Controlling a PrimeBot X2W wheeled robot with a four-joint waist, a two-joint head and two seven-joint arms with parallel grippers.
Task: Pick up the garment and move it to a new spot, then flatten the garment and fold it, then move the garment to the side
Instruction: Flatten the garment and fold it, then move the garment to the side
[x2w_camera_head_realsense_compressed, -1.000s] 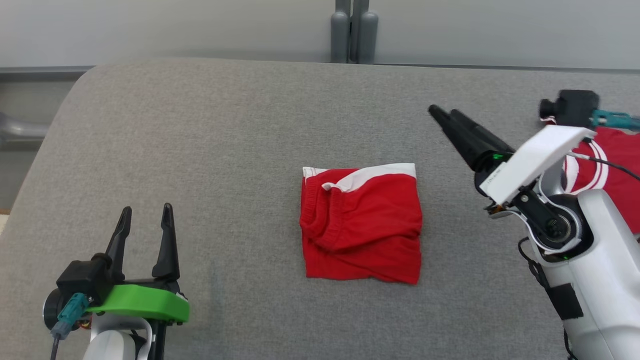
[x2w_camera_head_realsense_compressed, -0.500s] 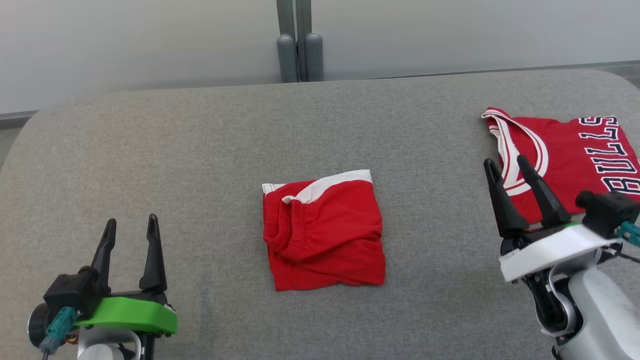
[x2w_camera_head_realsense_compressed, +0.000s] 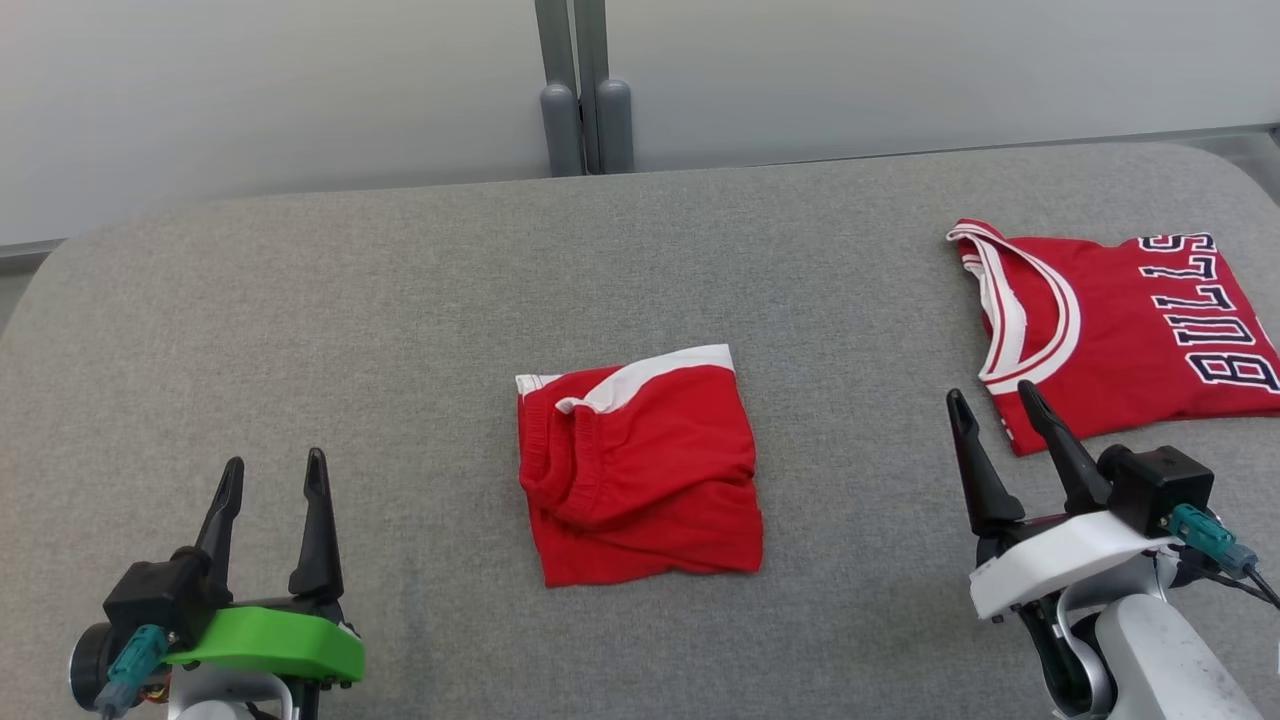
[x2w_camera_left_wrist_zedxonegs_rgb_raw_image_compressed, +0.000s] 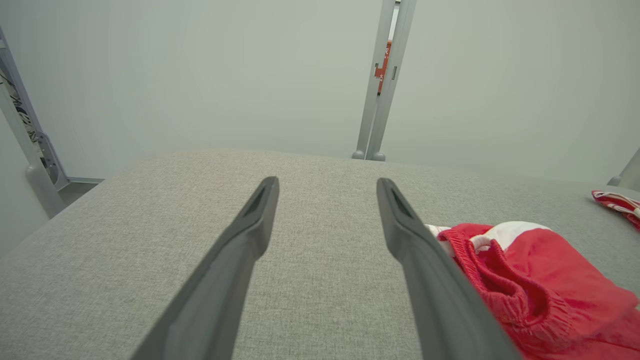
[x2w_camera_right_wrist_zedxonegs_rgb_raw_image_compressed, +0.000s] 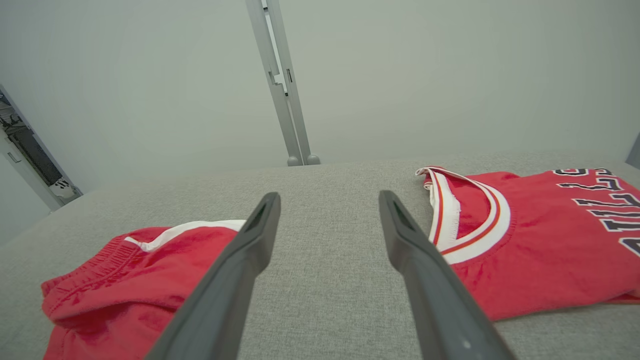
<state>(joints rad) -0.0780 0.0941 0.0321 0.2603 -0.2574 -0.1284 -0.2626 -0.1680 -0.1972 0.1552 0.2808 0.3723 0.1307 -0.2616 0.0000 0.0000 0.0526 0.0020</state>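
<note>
The left arm sat low at the near left of the grey bench. Its left end effector pointed away from the robot, toward the far edge. The two dark fingers stood wide apart with nothing between them. A green part showed on the wrist behind the fingers.

The right arm sat low at the near right. Its right end effector also pointed toward the far edge and leaned a little to the left. Its fingers were wide apart too and held nothing. A white part sat behind them.

The red shorts lay folded in the middle of the bench, between the two arms and apart from both. They had a white band along the far edge, and the stretchy waist was bunched on the left side. In the left wrist view the shorts lay just to the right of the fingers.

The red jersey lay flat and folded at the far right of the bench, with dark letters on it and a white and red neck. The right fingers were near its closest corner. In the right wrist view the jersey lay to the right of the fingers and the shorts to the left.

A pale wall and a grey post stood behind the bench.
</note>
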